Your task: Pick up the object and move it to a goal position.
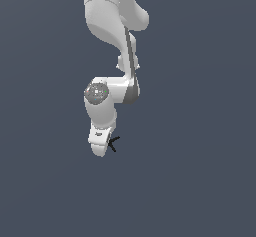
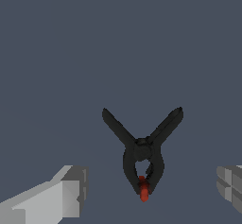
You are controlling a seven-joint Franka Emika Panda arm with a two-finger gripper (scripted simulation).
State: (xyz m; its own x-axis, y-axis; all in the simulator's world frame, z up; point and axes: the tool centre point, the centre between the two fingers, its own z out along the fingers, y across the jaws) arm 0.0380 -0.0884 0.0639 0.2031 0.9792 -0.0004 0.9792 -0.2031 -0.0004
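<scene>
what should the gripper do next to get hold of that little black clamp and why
Probably a short move down, then close. In the wrist view the black clamp lies between the two spread fingers, neither touching it, so the gripper is open and roughly lined up. The exterior view shows the clamp just beside the gripper's tip; how far apart in height they are can't be told.
</scene>
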